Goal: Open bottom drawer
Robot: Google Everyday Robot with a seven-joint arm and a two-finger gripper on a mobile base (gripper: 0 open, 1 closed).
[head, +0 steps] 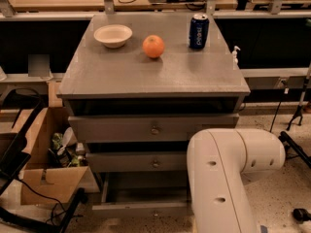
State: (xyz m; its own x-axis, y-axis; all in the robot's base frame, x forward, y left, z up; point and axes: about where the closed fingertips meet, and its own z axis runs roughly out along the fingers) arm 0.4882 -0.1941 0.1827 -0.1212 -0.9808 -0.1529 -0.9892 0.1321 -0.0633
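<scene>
Progress looks far along: the slim grey wooden bottom drawer, lowest in the cabinet, stands pulled out, interior showing. The gripper is out of view past the white robot arm, so its grip cannot be told.

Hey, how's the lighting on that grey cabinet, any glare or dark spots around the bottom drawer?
Camera view: warm, dim light, with a soft sheen on the cabinet top beside the can. Camera view: dark shadow fills the gaps above each drawer; the bottom drawer lies in shade, partly hidden by the white arm. The hand is not in view.
</scene>
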